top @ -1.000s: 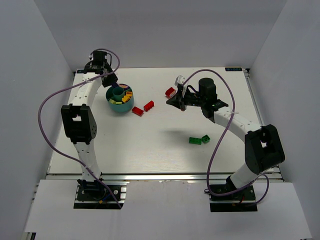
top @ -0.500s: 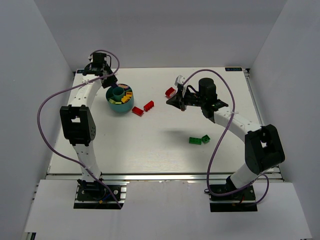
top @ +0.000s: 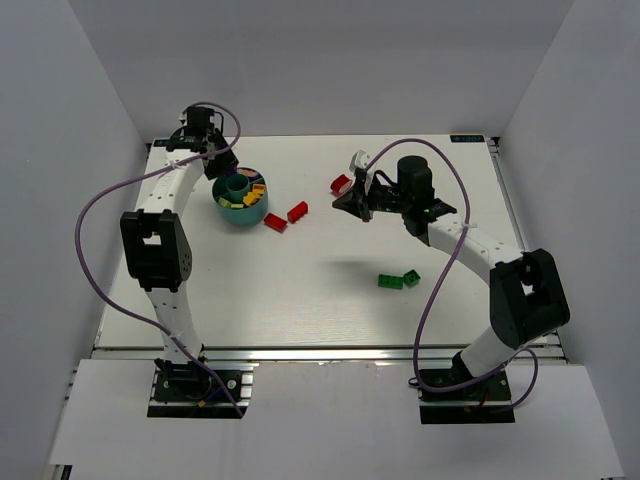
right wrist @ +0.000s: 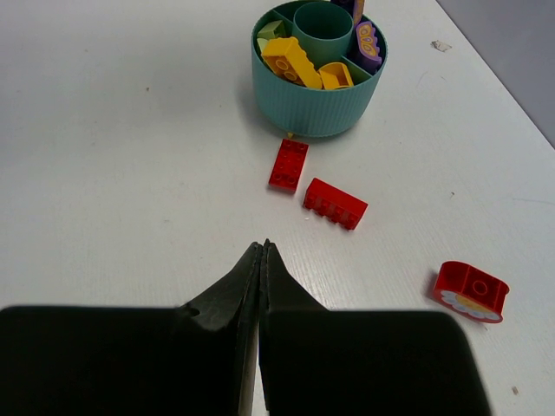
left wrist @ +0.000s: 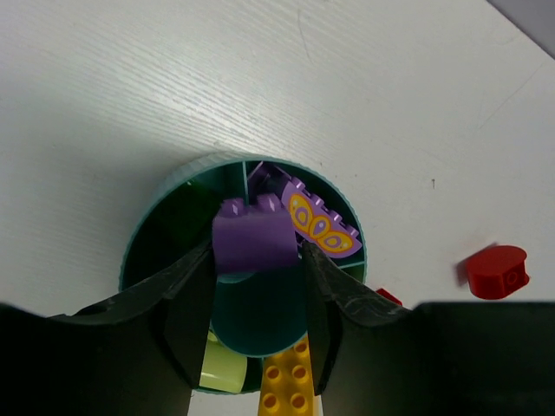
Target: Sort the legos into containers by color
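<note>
My left gripper (left wrist: 257, 260) is opening to release a purple lego (left wrist: 254, 236) just above the round teal cup (left wrist: 139, 238), over its central tube and the purple compartment. That compartment holds a purple patterned piece (left wrist: 321, 227). A yellow brick (left wrist: 286, 381) and a light green piece (left wrist: 221, 368) lie in other compartments. In the top view the cup (top: 240, 212) stands at the back left with my left gripper (top: 222, 168) over it. My right gripper (right wrist: 263, 249) is shut and empty, hovering above the table right of the cup (right wrist: 312, 95).
Two red bricks (right wrist: 288, 163) (right wrist: 335, 203) lie just in front of the cup, and a rounded red piece (right wrist: 470, 291) lies farther right. Two green bricks (top: 390, 281) (top: 411, 277) lie mid-table under the right arm. White walls enclose the table.
My left gripper has shifted slightly toward the back over the cup, now releasing the purple lego. The right arm has not moved.
</note>
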You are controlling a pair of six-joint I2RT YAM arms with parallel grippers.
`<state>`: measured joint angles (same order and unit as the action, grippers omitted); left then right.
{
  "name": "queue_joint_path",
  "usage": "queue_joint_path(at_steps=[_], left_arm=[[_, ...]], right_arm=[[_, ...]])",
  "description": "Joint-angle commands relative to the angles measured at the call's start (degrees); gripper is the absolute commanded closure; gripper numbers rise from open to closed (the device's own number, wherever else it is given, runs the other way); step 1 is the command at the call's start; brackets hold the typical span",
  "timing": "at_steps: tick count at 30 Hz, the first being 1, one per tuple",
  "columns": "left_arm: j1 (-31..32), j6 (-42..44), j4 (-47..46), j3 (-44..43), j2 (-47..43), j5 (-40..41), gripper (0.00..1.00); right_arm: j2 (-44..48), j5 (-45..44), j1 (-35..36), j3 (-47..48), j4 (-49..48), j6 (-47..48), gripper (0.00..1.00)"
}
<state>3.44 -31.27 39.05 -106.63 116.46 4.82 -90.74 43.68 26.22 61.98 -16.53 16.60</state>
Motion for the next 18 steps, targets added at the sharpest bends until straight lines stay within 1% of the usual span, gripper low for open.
queue_joint_path(at_steps=[1, 10, 14, 17, 18], left_arm=[[0.25, 0.42, 2.79, 0.55, -1.59, -1.83, 0.46], [0.34, 0.68, 3.05, 0.37, -2.12, -1.13, 0.44], [0.34, 0.86, 3.23, 0.11, -2.12, -1.04, 0.47], [0.25, 1.12, 2.97, 0.02, -2.99, 0.88, 0.55], [0.25, 1.12, 2.7, 0.02, -3.35, 1.59, 0.61]], right_arm=[[1.53, 0.26, -0.38, -0.45, -2.54, -0.43, 1.0], [1.44, 0.26, -0.29, -0.45, -2.45, -0.34, 1.0], [1.62, 0.26, -0.29, -0.54, -2.54, -0.34, 1.0], [1.62, 0.26, -0.29, -0.71, -2.54, -0.25, 1.0], [1.71, 0.26, -0.29, -0.72, -2.54, -0.25, 1.0]])
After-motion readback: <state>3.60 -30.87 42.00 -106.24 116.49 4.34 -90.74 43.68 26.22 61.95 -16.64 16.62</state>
